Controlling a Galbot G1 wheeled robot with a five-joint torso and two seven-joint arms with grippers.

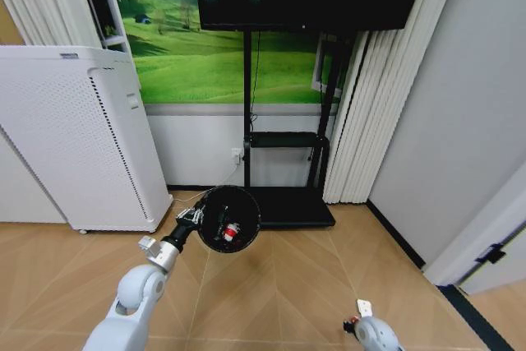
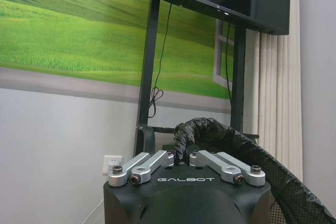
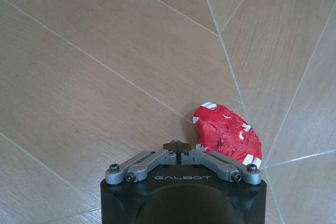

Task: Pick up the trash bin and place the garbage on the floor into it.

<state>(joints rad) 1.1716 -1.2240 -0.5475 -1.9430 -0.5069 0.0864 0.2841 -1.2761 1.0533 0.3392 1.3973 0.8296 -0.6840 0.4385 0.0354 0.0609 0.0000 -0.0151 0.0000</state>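
Head view: left gripper [image 1: 191, 218] clamps the rim of the small black round trash bin [image 1: 228, 219], held up off the wooden floor [image 1: 288, 285] and tipped so its mouth faces the camera. A red-and-white item [image 1: 232, 232] lies inside it. Behind stand a tall white perforated appliance [image 1: 74, 145] and a black TV stand [image 1: 283, 162]. Right arm [image 1: 374, 336] sits low at the frame's bottom edge.

Left wrist view: left gripper [image 2: 181, 157] fingers pinched narrow on the bin's black bag-lined rim [image 2: 197, 128]; mesh wall of the bin [image 2: 294, 198] curves off to one side. White wall with socket [image 2: 111, 162] beyond.

Right wrist view: right gripper [image 3: 177, 146] fingertips closed together, holding nothing, just over the wood floor. Crumpled red-and-white wrapper [image 3: 227, 134] lies on the floor just beside the fingertips; contact unclear.
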